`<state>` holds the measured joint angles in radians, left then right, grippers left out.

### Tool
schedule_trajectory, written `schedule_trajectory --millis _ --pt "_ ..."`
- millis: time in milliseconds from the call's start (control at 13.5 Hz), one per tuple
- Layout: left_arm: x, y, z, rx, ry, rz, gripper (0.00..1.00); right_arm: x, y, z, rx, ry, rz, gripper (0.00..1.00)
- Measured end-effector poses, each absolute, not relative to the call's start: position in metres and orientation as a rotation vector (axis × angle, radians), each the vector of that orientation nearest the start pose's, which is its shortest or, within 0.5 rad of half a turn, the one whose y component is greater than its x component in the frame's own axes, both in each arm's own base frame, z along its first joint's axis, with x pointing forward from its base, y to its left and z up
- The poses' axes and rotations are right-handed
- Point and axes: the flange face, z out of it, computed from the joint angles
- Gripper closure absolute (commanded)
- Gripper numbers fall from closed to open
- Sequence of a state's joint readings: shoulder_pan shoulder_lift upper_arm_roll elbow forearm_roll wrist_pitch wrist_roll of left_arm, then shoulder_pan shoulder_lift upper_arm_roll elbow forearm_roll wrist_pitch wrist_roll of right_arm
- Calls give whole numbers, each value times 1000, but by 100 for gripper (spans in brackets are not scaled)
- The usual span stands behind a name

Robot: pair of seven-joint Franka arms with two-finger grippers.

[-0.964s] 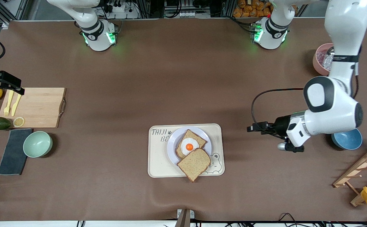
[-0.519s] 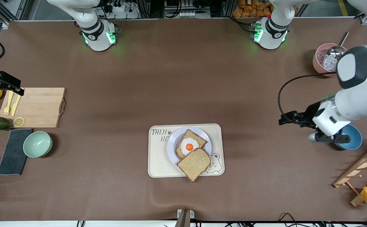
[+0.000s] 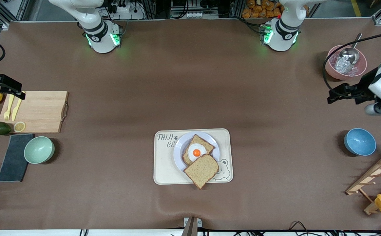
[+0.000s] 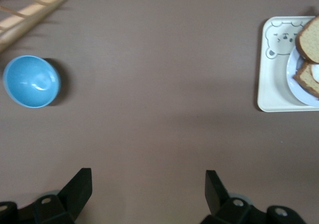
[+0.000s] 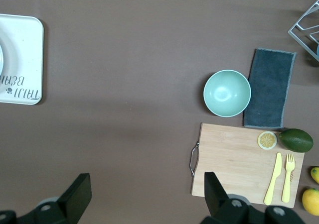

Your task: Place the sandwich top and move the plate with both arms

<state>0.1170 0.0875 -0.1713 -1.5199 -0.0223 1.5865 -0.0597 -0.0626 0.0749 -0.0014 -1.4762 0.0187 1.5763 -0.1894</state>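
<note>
Sandwich top slice lies tilted on the plate, covering only part of the egg and lower slice, with its corner hanging past the plate rim onto the tray. The plate sits in the tray at mid-table, near the front camera's edge. Your left gripper hangs high over bare table toward the left arm's end, between the pink bowl and the blue bowl, its fingers wide apart and holding nothing. Your right gripper waits over the cutting board's end, equally spread and empty. If you lift the plate like this, I judge the overhanging slice could catch the tray lip or slide off; uneven lifting by the two arms would tip it. You have broad open mat on every side of the tray, while bowls, rack and board crowd only the table's ends.
</note>
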Motion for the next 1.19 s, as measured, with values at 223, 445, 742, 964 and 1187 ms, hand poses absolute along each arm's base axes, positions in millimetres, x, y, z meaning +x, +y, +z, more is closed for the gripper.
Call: schedule_trajectory --millis 223,445,742,964,1187 --pt "563 -19 621 -3167 -40 54 0 578 -35 627 -3120 -197 -43 0" --pt "555 -23 628 -3163 -31 62 0 578 -35 627 -3120 -197 -43 0" --pt "544 -35 627 -3156 -2 74 0 578 -35 627 -3120 -196 -44 0" --pt "528 -38 633 -3148 -10 65 0 578 -36 628 -3120 -194 -43 0" --pt "525 -26 636 -3129 -37 56 0 578 -35 628 -3120 -195 -42 0"
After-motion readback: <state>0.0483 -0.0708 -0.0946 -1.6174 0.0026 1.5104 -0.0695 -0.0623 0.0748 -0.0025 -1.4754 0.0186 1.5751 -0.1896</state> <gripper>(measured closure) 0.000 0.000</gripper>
